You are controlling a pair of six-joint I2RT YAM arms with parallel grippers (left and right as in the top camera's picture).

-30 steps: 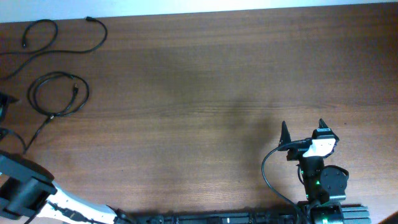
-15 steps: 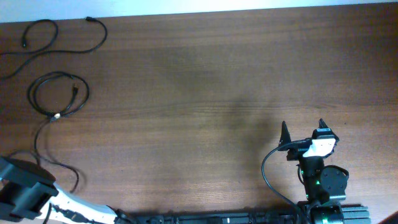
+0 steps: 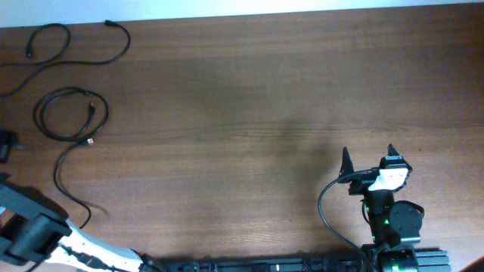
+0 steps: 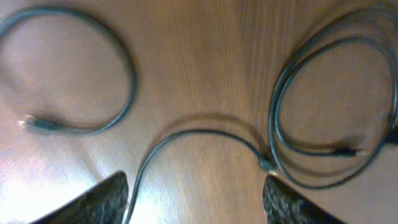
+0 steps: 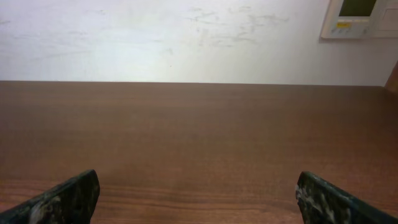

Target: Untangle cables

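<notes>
Three thin black cables lie at the table's far left. One cable (image 3: 57,30) snakes along the top corner. A coiled cable (image 3: 72,113) lies below it and also shows in the left wrist view (image 4: 336,106). A third cable (image 3: 59,177) curves down from a plug beside the coil and passes between my left fingers (image 4: 186,132). A cable loop with a plug (image 4: 93,37) lies at that view's left. My left gripper (image 4: 196,202) is open above the third cable; only a dark bit shows overhead (image 3: 6,142). My right gripper (image 3: 367,153) is open and empty, also seen in its wrist view (image 5: 199,199).
The left arm (image 3: 30,230) comes in at the bottom left corner. The right arm base (image 3: 389,219) sits at the front right edge. The wooden table (image 3: 249,106) ends at a white wall (image 5: 186,37) at the back.
The third cable's plug end has slid right beside the coil and its length now curves farther right and down. The left gripper shifted at the left edge. The right arm is still.
</notes>
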